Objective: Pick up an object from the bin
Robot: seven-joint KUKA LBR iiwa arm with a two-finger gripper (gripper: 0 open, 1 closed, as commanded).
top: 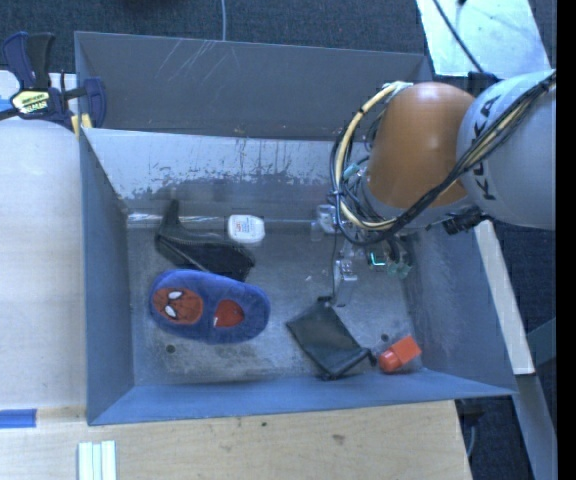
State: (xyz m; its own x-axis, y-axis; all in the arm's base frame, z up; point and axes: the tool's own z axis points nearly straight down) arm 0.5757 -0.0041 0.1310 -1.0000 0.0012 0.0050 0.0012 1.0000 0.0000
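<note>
My gripper (pixel 341 290) hangs low in the right half of the bin, just above the upper corner of a flat black pouch (pixel 325 341) that lies near the front wall. A small orange-red block (pixel 399 354) rests to the right of the pouch, by the front right corner. Nothing shows in the gripper.
A blue slipper with a red spider-mask face (pixel 208 308) lies front left. Behind it sits a black curved object (pixel 201 248), and a small white tag-like piece (pixel 246 229) near the back wall. The arm's orange dome and cables hang over the right side.
</note>
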